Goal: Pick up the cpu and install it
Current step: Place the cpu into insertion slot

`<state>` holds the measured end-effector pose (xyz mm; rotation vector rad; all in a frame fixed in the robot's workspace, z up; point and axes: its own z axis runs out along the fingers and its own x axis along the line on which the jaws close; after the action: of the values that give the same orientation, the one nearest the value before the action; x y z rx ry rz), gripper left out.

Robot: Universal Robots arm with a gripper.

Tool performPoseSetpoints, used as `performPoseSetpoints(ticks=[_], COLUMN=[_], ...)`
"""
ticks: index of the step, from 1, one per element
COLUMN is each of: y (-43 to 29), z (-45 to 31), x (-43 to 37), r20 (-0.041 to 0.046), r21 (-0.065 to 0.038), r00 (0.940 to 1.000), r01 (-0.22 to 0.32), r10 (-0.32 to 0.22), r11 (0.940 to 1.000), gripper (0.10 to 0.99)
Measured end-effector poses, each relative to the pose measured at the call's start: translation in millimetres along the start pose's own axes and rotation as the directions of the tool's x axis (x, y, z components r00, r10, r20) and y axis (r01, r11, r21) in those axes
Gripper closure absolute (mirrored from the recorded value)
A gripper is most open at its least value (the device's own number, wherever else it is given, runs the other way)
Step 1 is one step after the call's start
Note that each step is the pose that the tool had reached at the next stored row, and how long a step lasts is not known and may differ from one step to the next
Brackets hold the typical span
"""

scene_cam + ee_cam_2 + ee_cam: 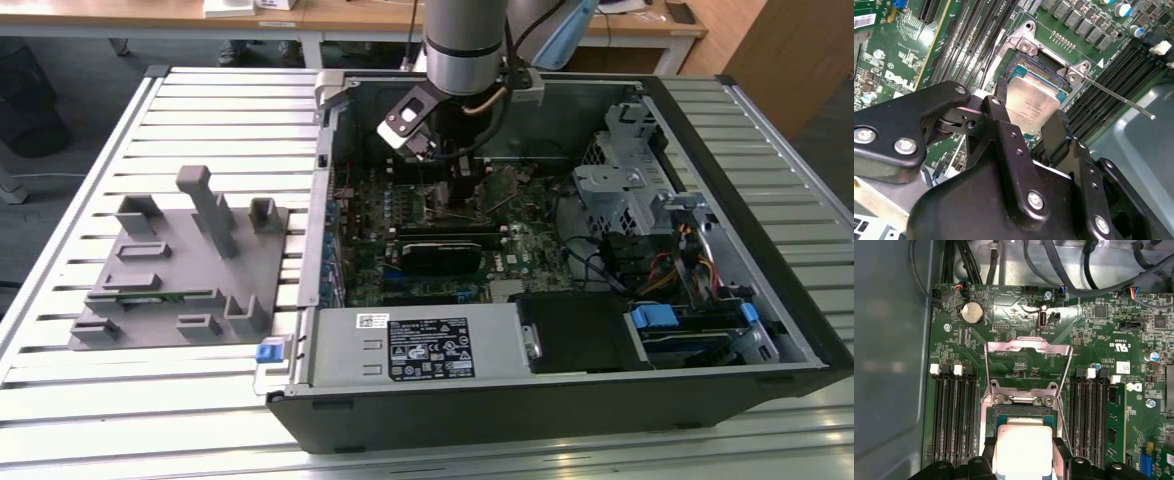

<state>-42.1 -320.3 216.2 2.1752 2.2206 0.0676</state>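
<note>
My gripper (1026, 116) is mostly open, its fingers (995, 111) clamping the cpu (1031, 100) by two opposite sides, over the socket (1046, 62) in the middle of the motherboard (1134, 355). I judge this the seating step; it calls for keeping the cpu square and level. Beyond, the hold-down frame (1026, 347) stands open. Whether cpu meets socket, I cannot tell.

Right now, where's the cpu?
In both wrist views the cpu is held between the fingers of the gripper, just over the open socket, memory slots on either side.
</note>
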Motion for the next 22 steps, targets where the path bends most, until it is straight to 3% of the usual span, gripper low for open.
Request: performPoseSetpoints(ticks=[22], y=[-0.9], z=[15.2], x=[0.2], r20=[0.0004], r21=[0.001], r00=[1.0000], r01=[-0.008], r10=[0.008], r11=[1.0000], gripper=[0.561])
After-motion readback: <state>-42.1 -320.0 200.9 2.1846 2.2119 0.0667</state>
